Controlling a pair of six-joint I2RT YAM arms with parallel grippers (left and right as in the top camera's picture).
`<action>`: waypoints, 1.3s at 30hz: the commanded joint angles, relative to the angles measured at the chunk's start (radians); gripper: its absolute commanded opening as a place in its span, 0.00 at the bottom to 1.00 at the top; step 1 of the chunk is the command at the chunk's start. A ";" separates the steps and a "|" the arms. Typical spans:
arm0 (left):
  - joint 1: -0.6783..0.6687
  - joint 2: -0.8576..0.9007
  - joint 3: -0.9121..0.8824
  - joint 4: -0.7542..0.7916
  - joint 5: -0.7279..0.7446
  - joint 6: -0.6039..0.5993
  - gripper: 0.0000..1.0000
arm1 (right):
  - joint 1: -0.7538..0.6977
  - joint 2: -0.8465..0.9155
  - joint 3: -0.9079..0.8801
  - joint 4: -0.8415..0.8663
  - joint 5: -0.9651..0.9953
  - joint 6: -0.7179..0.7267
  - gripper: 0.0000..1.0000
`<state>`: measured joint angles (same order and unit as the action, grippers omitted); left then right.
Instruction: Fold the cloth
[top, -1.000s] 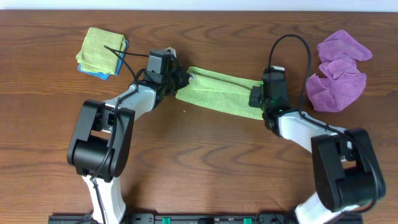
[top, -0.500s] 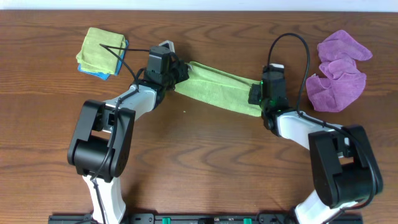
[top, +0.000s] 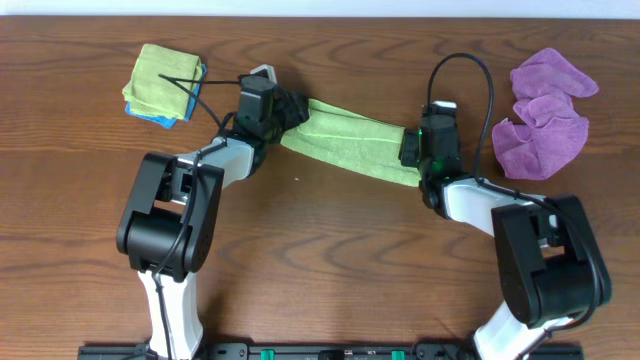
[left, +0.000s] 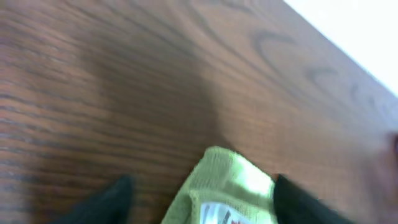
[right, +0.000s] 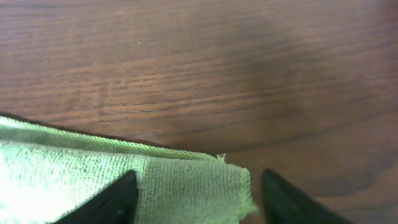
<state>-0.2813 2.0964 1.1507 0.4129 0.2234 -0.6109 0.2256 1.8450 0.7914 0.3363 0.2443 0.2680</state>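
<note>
The green cloth (top: 350, 145) lies on the wooden table as a long folded strip, slanting from upper left to lower right. My left gripper (top: 288, 108) is at its left end. In the left wrist view its fingers (left: 109, 200) stand wide apart, open, with the cloth's corner (left: 233, 180) and a white label between them. My right gripper (top: 410, 150) is at the strip's right end. In the right wrist view it is open too, its fingers (right: 115, 200) astride the cloth's end (right: 186, 183), which rests flat on the wood.
A folded yellow-green cloth on a blue one (top: 160, 82) sits at the far left. A crumpled purple cloth (top: 545, 115) lies at the far right. The table's far edge (top: 320, 14) runs just beyond them.
Both grippers have opened and let go of the cloth's ends. Before that the left end was carried a little toward the far edge, and the strip now rests flat.
</note>
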 joint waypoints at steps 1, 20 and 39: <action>0.017 0.006 0.020 0.011 -0.031 0.005 0.81 | -0.015 -0.007 0.009 0.000 0.017 -0.004 0.69; 0.001 -0.064 0.092 -0.035 0.170 -0.100 0.06 | -0.048 -0.452 0.009 -0.455 -0.169 0.397 0.99; -0.073 -0.061 0.092 -0.341 0.065 0.093 0.06 | -0.302 -0.161 0.009 -0.436 -0.721 0.593 0.99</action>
<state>-0.3508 2.0495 1.2274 0.0845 0.3332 -0.5758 -0.0692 1.6520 0.7956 -0.1165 -0.3988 0.8310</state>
